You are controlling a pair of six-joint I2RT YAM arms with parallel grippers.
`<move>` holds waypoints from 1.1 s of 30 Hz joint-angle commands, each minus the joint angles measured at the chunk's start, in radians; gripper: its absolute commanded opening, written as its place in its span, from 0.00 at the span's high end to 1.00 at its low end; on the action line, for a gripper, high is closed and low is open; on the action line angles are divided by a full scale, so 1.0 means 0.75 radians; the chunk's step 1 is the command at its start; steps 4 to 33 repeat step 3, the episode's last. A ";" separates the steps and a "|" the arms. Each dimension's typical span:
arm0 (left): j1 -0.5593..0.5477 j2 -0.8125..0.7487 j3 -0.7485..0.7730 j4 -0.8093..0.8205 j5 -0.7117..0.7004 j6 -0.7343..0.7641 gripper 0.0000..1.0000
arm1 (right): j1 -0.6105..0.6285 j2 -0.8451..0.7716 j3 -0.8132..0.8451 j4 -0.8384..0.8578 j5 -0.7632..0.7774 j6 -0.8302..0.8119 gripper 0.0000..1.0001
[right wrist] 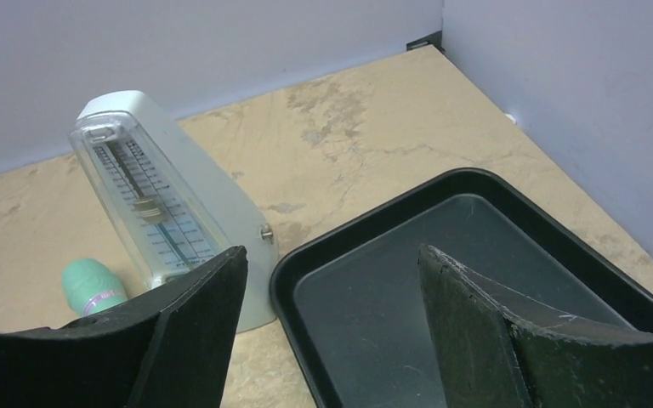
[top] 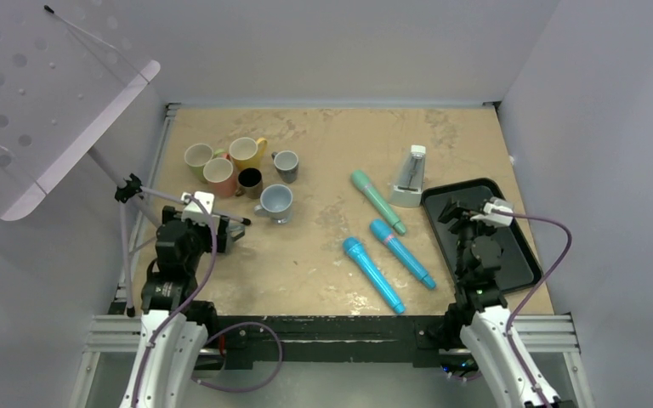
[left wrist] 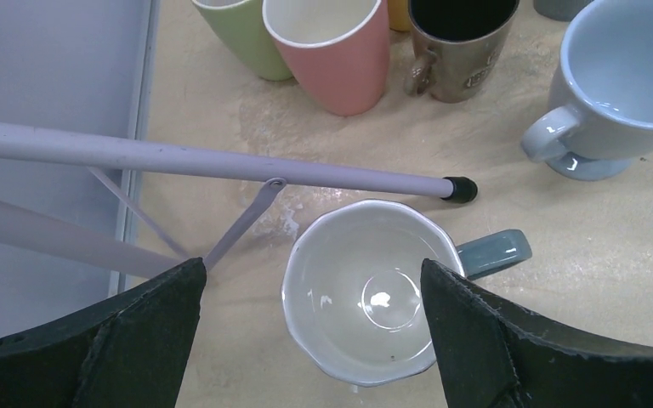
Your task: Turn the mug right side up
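A mug with a white inside and a teal handle stands upright, mouth up, on the tan table in the left wrist view. Its handle points right. My left gripper is open and hovers over it, with the fingers on either side and not touching. In the top view the left gripper is at the table's left and hides most of the mug. My right gripper is open and empty over the black tray, and it also shows in the top view.
A music stand leg crosses just beyond the mug. Several upright mugs stand behind: green, pink, yellow, dark, grey, light blue. Three toy microphones and a metronome lie mid-table.
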 commanded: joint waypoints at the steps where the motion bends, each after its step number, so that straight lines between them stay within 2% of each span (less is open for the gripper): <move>1: 0.000 -0.029 0.009 0.064 0.006 -0.017 0.00 | -0.002 0.015 0.012 0.073 -0.019 0.004 0.23; 33: -0.001 -0.027 0.004 0.074 0.007 -0.021 0.00 | -0.002 0.013 0.022 0.066 -0.023 0.007 0.23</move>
